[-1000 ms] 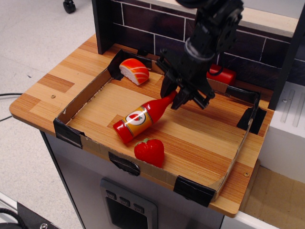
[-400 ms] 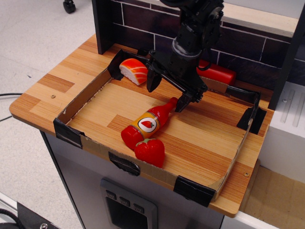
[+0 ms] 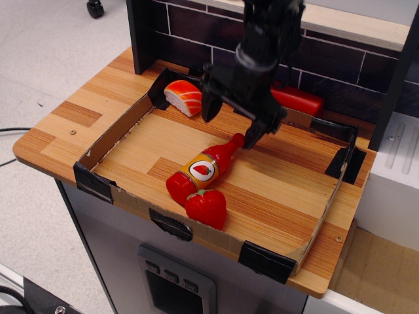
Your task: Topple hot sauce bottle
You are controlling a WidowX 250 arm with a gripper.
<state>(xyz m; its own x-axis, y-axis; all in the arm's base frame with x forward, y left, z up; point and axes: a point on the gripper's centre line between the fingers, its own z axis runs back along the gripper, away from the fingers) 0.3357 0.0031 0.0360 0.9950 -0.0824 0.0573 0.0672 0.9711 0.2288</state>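
Observation:
The hot sauce bottle [image 3: 204,169] lies on its side on the wooden tray floor, cap pointing to the back right, base touching the red strawberry toy [image 3: 205,208]. Its orange label with the round emblem faces up. My black gripper [image 3: 230,125] hangs open just above and behind the bottle's cap, fingers spread wide, one fingertip [image 3: 208,112] to the left and one close to the cap on the right. It holds nothing.
A salmon sushi toy [image 3: 184,96] sits in the tray's back left corner. A plain dark-red bottle [image 3: 298,100] lies at the back right by the brick wall. The cardboard tray rim [image 3: 111,139] with black taped corners surrounds the area.
The gripper let go of the bottle's neck, opened and stayed about where it was. The bottle rolled so its label faces up and settled against the strawberry.

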